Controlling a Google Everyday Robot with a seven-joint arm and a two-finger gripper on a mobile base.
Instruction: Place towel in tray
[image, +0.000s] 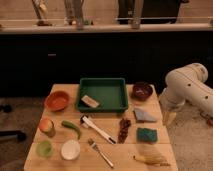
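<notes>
Here's the table (112, 118) and the towel (144, 115) is lying flat on it, a grey-blue wedge on the right-hand side, outside the tray (102, 80). It sits between the dark maroon bowl (142, 91) behind it and the dark green sponge (147, 134) in front, with a cluster of dark red fruit (123, 129) just to its left.

The gripper (169, 117) hangs high by the table's right edge, well above the towel's level and not touching it, with a strip of bare wood showing between them. Its jaws stand wide apart and there is nothing in them. The white arm (187, 85) curves up and away to the right above it.

The tray lies at the back centre of the table, well to the left of the gripper, and the towel is between the two. Inside the tray, towards its front left corner, rests a tan flat block (90, 101). An orange bowl (57, 100) sits just beside the tray on its left.
</notes>
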